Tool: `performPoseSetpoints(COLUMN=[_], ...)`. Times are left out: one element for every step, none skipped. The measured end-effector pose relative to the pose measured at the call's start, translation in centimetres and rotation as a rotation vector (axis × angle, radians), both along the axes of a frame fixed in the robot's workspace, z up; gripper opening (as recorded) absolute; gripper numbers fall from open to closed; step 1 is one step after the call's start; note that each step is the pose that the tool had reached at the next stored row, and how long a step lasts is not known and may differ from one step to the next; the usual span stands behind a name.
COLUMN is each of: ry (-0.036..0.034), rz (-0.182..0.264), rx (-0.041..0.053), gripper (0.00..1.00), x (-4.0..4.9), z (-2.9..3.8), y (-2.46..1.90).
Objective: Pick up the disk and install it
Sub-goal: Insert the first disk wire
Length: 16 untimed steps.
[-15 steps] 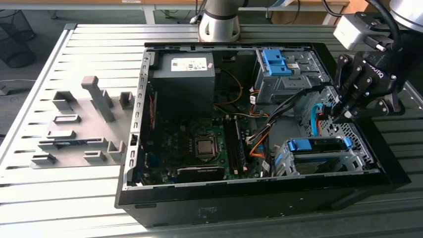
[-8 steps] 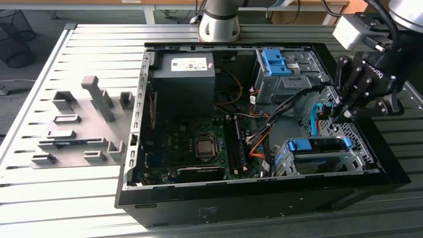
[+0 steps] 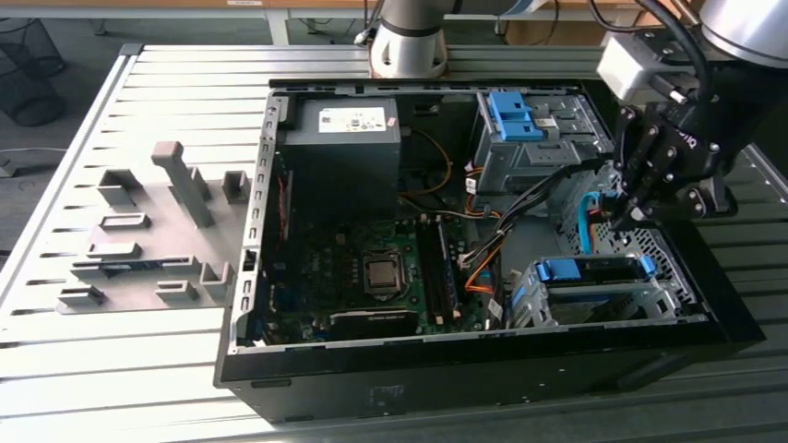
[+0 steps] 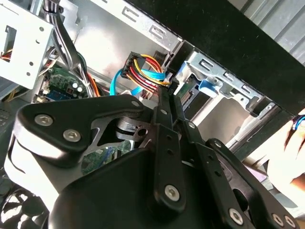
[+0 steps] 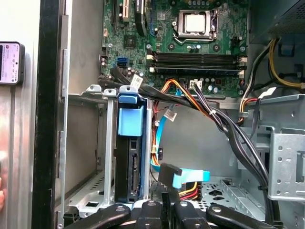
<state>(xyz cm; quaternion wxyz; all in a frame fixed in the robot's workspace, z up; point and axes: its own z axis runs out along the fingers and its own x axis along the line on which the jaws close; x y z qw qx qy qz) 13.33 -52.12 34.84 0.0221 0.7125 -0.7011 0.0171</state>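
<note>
The disk [image 3: 591, 269] sits in the lower grey drive cage [image 3: 530, 295] at the case's front corner, on the exterior view's right, with its blue rail on top. In the first wrist view the disk [image 5: 129, 167] stands on edge inside that cage, under a blue rail [image 5: 129, 119]. My gripper [image 3: 622, 220] reaches down into the case just behind the cage. Its fingers lie together, shut, in both wrist views. The gripper [image 5: 167, 200] has its tips at a black connector [image 5: 167, 174] carrying a blue flat cable and red-yellow wires [image 4: 143, 71]. The tips pinch it.
The open black case [image 3: 493, 369] lies on a slatted metal table [image 3: 124, 369]. Inside are the motherboard [image 3: 369, 268], a grey power supply [image 3: 345, 138], an upper cage with a blue bracket [image 3: 518, 115] and cable bundles [image 5: 228, 129]. A grey fixture plate [image 3: 148, 240] lies beside it. A hand [image 4: 293, 148] is near the case wall.
</note>
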Motion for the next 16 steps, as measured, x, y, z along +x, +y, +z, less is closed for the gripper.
performPoseSetpoints(ry=[-0.0028, -0.0053, -0.0067, -0.0069, -0.0072, -0.0078, -0.0087, -0.0091, -0.0093, -0.0096, -0.01, -0.0107, -0.0119, -0.0134, -0.0148, -0.0157], rz=[-0.001, -0.002, -0.002, -0.002, -0.002, -0.002, -0.002, -0.002, -0.003, -0.006, -0.012, -0.017, -0.021, -0.024, -0.026, -0.027], rx=[-0.0003, -0.0001, -0.0005, -0.0003, -0.0001, 0.0003, 0.0013, 0.0018, 0.0018, 0.0021, 0.002, 0.0016, 0.0013, 0.0015, 0.0015, 0.0016], gripper=[0.16, 0.16, 0.16, 0.16, 0.16, 0.16, 0.16, 0.16, 0.16, 0.16, 0.16, 0.16, 0.16, 0.16, 0.16, 0.16], x=[-0.05, -0.1, -0.14, -0.23, -0.42, -0.72, -1.06, -1.23, -1.3, -1.31, -1.31, -1.3, -1.31, -1.31, -1.31, -1.31], z=[-0.07, -0.16, -0.21, -0.23, -0.25, -0.24, -0.25, -0.26, -0.28, -0.34, -0.41, -0.48, -0.56, -0.66, -0.75, -0.81], y=[-0.03, -0.06, -0.13, -0.23, -0.33, -0.42, -0.5, -0.56, -0.63, -0.66, -0.68, -0.71, -0.78, -0.86, -0.96, -1.08])
